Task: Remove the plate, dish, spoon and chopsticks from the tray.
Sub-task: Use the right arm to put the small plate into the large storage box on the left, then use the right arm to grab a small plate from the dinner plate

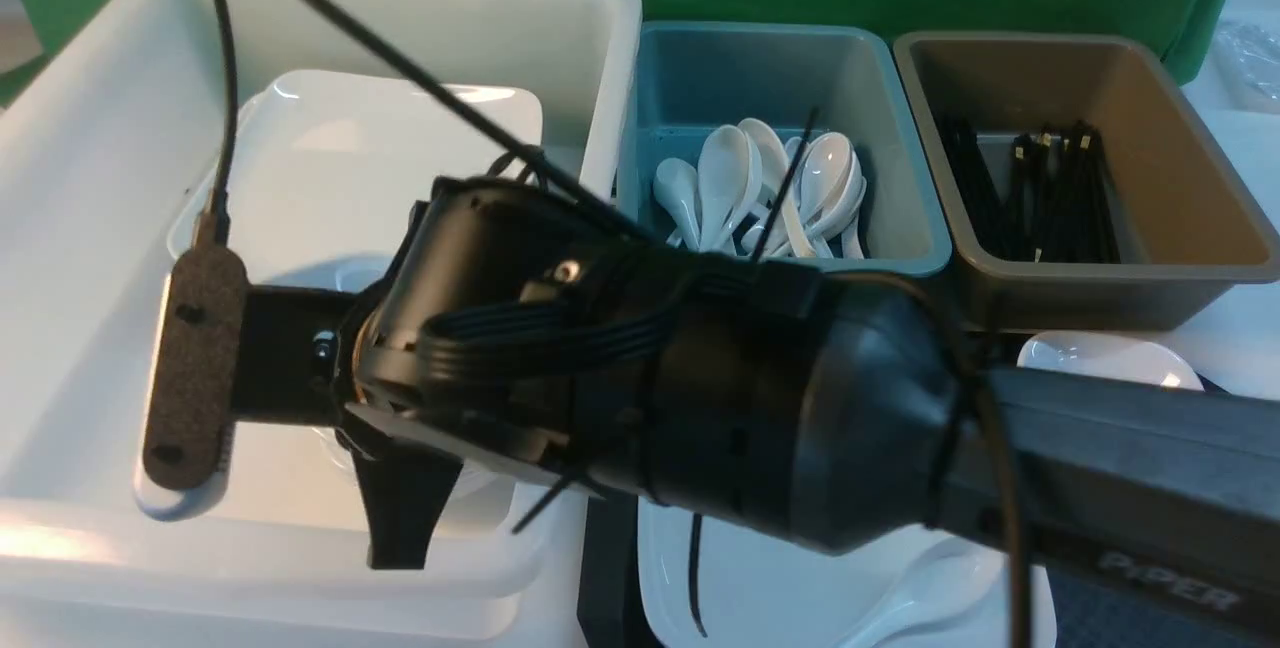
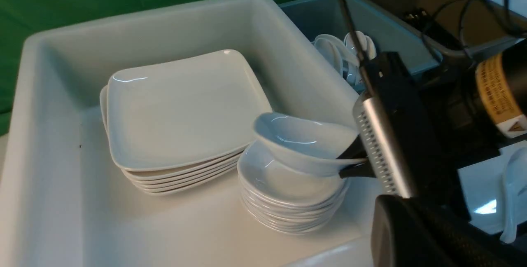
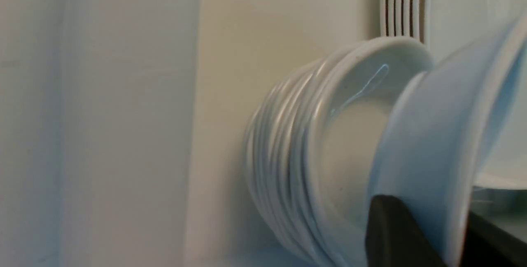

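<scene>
The right gripper (image 2: 350, 165) pinches the tilted dish (image 2: 300, 139) by its rim over the stack of small dishes (image 2: 284, 201), near the wall of the white tub (image 2: 288, 65). 1 pile of square plates (image 2: 181, 106) stands just beside; the left gripper is pressed together.

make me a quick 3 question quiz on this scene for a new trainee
1. Multiple choice: which tub holds the spoons? A white, B teal, C brown.
2. True or false: the small dish pinched by the right fingers lies level on the dish stack.
3. Fill in: the square plates are piled in the ___ tub.

Key:
1. B, the teal tub.
2. False. The small dish is tilted, with its low side in the top of the dish stack.
3. White, the white tub that also holds the dish stack.
</scene>
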`<control>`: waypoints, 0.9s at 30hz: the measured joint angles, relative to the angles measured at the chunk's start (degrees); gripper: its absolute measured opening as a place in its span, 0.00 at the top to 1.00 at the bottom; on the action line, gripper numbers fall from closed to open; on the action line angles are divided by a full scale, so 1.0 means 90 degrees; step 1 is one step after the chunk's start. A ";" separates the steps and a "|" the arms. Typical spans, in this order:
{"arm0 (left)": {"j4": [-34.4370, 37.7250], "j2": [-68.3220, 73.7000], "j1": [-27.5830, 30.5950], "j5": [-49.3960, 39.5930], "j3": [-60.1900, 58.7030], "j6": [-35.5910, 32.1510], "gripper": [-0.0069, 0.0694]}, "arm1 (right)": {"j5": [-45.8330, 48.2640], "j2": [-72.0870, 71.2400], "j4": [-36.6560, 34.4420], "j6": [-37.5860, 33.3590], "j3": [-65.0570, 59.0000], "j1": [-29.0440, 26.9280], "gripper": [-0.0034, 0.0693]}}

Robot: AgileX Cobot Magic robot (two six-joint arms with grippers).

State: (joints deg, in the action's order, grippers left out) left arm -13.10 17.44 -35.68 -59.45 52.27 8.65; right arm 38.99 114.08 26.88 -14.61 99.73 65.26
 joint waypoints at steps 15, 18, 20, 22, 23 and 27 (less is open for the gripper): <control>0.1178 0.0264 0.0000 0.0877 -0.0265 -0.0539 0.88 | 0.2424 -0.0613 0.0136 0.0368 0.0418 0.0122 0.24; 0.1595 0.0637 0.0000 0.1124 -0.0360 -0.0893 0.88 | 0.3057 -0.1280 0.0077 0.0572 0.0340 -0.0059 0.35; 0.1821 0.0896 0.0000 0.1307 -0.0375 -0.1146 0.88 | 0.3086 -0.1812 -0.0132 0.0721 -0.0032 -0.0467 0.45; 0.1941 0.1064 0.0000 0.1429 -0.0381 -0.1310 0.88 | 0.3086 -0.2247 -0.0409 0.0795 -0.0612 -0.0941 0.52; 0.1986 0.1153 0.0000 0.1469 -0.0381 -0.1348 0.88 | 0.3079 -0.2563 -0.0643 0.0831 -0.1029 -0.1372 0.54; 0.2026 0.1348 0.0000 0.1529 -0.0385 -0.1496 0.88 | 0.2935 -0.3342 -0.0997 0.0836 -0.3011 -0.2980 0.53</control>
State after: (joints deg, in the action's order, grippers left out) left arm 5.13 29.58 -35.68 -45.69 48.81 -4.81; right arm 65.40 84.00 17.91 -7.08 72.64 38.44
